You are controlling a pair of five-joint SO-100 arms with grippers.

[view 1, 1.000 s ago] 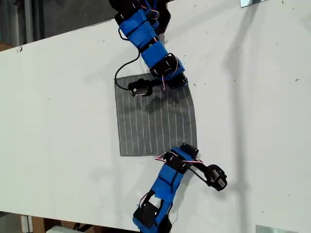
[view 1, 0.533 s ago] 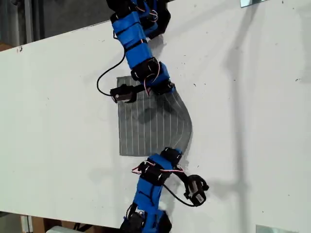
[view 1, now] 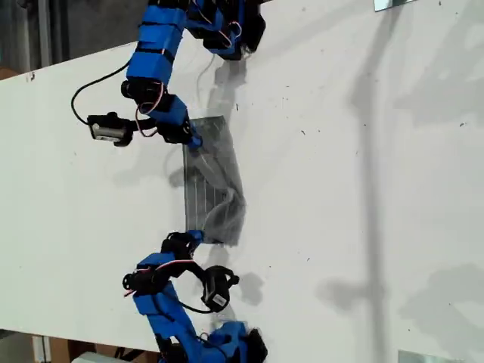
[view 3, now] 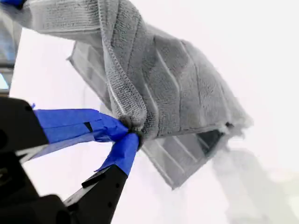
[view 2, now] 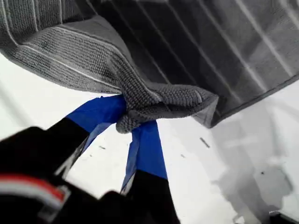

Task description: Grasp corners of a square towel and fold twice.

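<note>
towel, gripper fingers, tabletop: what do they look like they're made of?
The towel: soft woven cloth, likely cotton or microfibre; the first wrist view shows a nubbly grey weave with pale stripes, and it bunches where pinched.
The fingers of my second gripper: matte blue, probably printed plastic or tape-wrapped; I can't tell which.
The table: smooth white matte board, faintly speckled; laminate or painted, unclear.

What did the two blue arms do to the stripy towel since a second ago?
Both grippers carried the towel's edge from the exterior view's right across to its left, folding the towel over itself. It lay flat and wide before; now it is a narrow, rumpled strip. My first gripper and my second gripper stay pinched on the corners. The towel's edge at the exterior view's left and the white table stayed put.
</note>
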